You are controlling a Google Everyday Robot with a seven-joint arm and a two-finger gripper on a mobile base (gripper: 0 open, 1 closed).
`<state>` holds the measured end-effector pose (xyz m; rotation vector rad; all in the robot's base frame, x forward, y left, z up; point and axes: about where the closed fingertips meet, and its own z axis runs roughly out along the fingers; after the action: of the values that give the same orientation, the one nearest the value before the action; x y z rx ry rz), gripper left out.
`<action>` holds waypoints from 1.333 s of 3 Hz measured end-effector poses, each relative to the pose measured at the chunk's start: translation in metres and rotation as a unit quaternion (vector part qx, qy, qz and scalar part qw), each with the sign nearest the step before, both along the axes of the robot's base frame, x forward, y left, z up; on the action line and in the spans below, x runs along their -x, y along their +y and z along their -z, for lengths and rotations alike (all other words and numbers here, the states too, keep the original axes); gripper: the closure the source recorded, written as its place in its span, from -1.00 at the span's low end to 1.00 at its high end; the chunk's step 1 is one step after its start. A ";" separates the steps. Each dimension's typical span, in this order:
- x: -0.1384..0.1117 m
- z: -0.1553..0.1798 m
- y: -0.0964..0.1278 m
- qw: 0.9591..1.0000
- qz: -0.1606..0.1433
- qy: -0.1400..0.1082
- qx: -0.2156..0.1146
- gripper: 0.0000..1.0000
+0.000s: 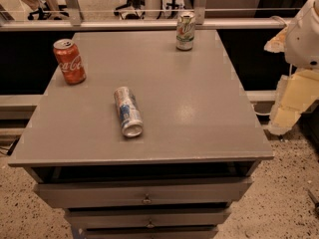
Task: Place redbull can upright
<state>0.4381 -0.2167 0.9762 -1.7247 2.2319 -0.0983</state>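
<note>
The redbull can (pixel 128 111) lies on its side on the grey cabinet top (pixel 199 108), left of the middle. One silver end points toward the front edge. My arm is at the right edge of the view, beside the cabinet and off its top. My gripper (pixel 288 114) hangs there as pale cream parts, far to the right of the can and holding nothing that I can see.
A red Coca-Cola can (pixel 69 61) stands upright at the back left. A pale green-and-white can (pixel 185 31) stands upright at the back edge. Drawers (pixel 144 193) sit below the top. A rail (pixel 124 24) runs behind, with speckled floor around.
</note>
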 end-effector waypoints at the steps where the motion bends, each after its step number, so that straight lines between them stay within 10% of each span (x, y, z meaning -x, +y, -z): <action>1: 0.000 0.000 0.000 1.000 0.000 0.000 0.000 -1.00; 4: -0.071 0.008 0.139 0.993 0.038 0.016 -0.114 -1.00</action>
<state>0.5088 -0.0776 0.9678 -1.5307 2.2333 0.1612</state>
